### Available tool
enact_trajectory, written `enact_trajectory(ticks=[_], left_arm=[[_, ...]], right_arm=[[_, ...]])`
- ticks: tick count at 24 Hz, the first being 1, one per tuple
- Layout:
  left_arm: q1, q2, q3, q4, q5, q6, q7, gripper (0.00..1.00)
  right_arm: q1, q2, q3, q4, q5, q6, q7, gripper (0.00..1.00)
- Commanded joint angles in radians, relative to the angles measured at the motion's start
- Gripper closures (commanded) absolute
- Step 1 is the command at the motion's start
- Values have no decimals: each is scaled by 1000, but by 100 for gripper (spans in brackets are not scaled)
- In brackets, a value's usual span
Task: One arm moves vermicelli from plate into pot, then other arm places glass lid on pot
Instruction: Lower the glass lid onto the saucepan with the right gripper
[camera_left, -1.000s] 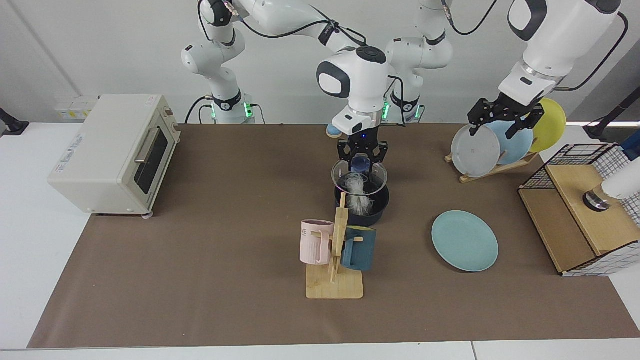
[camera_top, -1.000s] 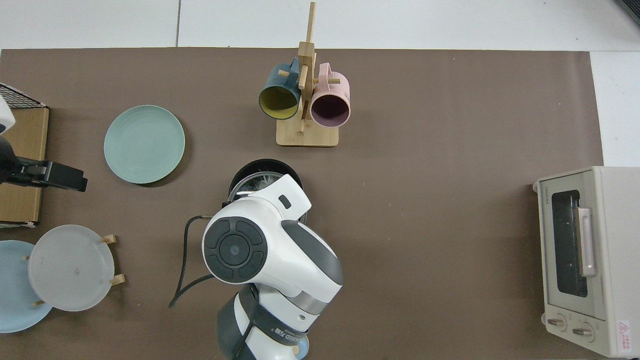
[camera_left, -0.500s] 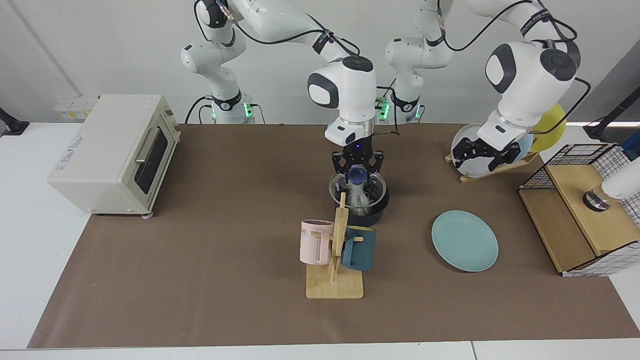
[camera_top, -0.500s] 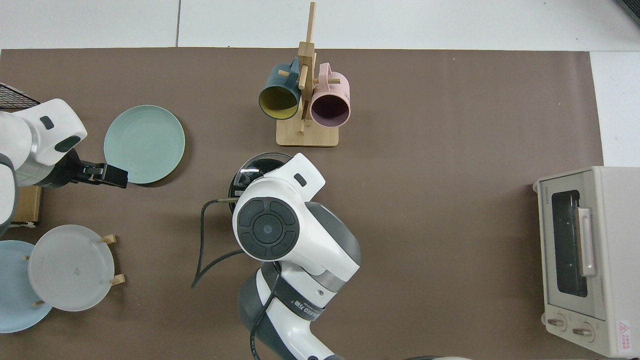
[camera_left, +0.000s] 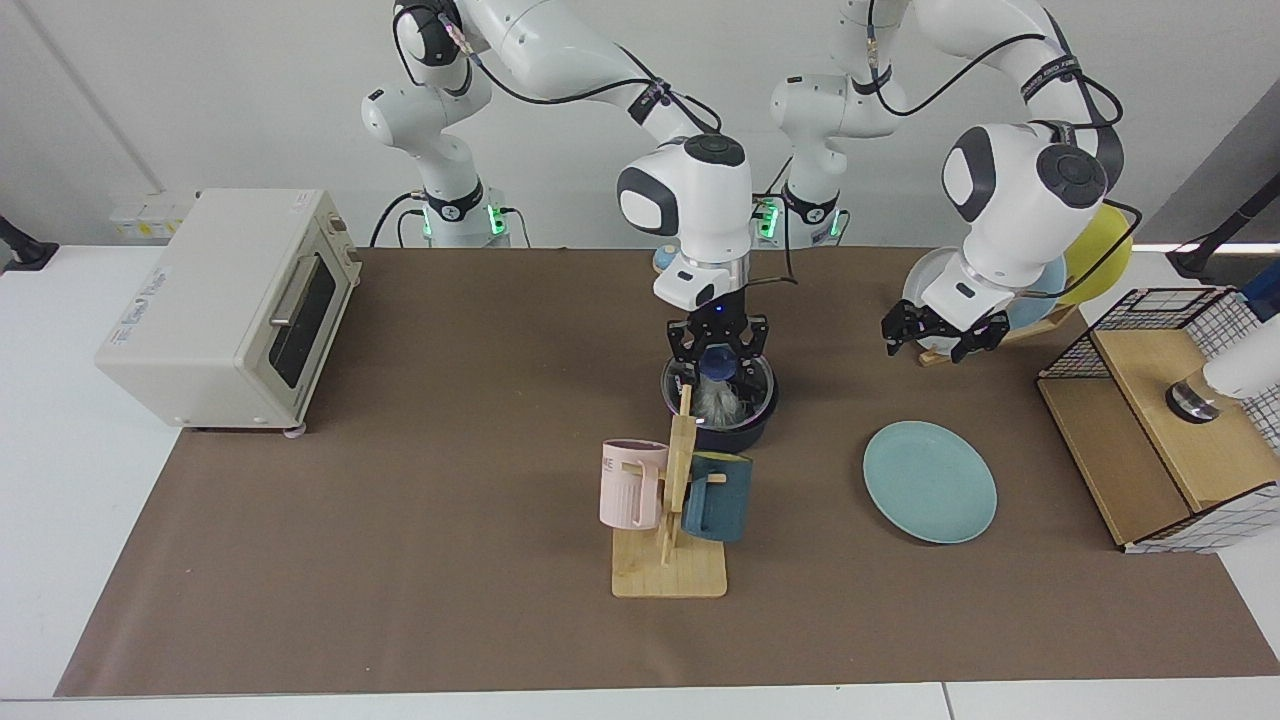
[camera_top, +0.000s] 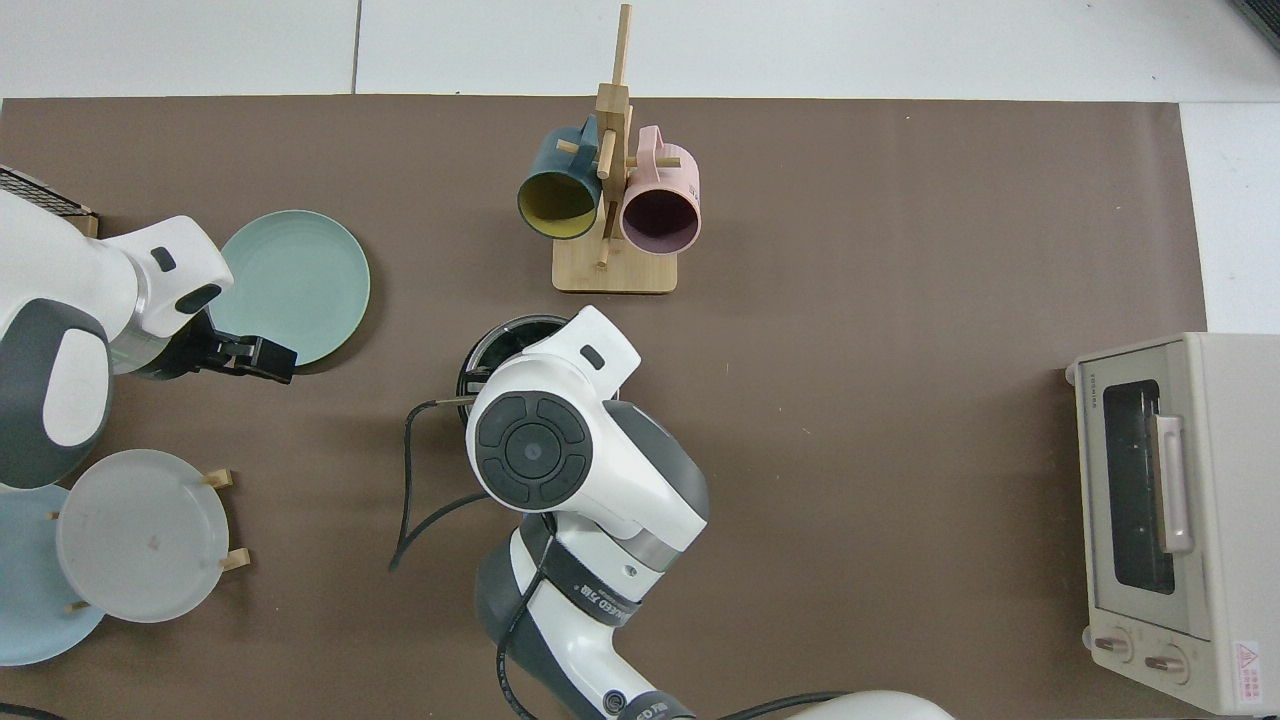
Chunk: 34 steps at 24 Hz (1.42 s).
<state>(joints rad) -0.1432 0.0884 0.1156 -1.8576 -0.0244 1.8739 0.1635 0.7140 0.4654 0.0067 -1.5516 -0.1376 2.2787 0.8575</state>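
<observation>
The dark pot (camera_left: 728, 432) stands mid-table behind the mug stand, and the white vermicelli (camera_left: 712, 402) shows inside it through the glass lid (camera_left: 745, 378). The lid sits tilted on the pot's rim. My right gripper (camera_left: 718, 360) points down at a slight slant and is shut on the lid's blue knob. In the top view the right arm's wrist covers most of the pot (camera_top: 505, 338). The teal plate (camera_left: 930, 482) (camera_top: 300, 285) lies bare to one side. My left gripper (camera_left: 935, 338) (camera_top: 248, 355) hangs open and empty above the mat, between the plate and the dish rack.
A bamboo mug stand (camera_left: 670, 560) with a pink mug (camera_left: 630, 485) and a dark teal mug (camera_left: 716, 497) stands just in front of the pot. A dish rack with a grey plate (camera_top: 142, 535) and others, a wire-and-wood box (camera_left: 1165, 420) and a toaster oven (camera_left: 235, 305) stand around the edges.
The right gripper has lowered the tilted lid onto the pot. The left arm has come down from the dish rack toward the teal plate.
</observation>
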Motion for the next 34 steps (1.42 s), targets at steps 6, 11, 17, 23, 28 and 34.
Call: enact_trajectory(ticks=[6,11,17,23,28,34], left_arm=[[-3,-4,22,130,1,-117,27,0],[-6,-7,21,181,1,-176,21,0],[-6,-15,19,179,0,-177,24,0],[-4,-15,21,178,0,-167,19,0],[-3,-15,21,178,0,-170,21,0],[-4,-15,21,178,0,-168,19,0]], right_arm=[[-7,3,12,28,50,-57,-8,100],[-4,1,13,44,41,-113,-14,100],[18,7,15,56,27,-159,-20,100],[28,59,13,163,18,-260,-20,100],[28,61,15,165,20,-258,-20,100],[19,84,15,189,21,-243,-23,100]])
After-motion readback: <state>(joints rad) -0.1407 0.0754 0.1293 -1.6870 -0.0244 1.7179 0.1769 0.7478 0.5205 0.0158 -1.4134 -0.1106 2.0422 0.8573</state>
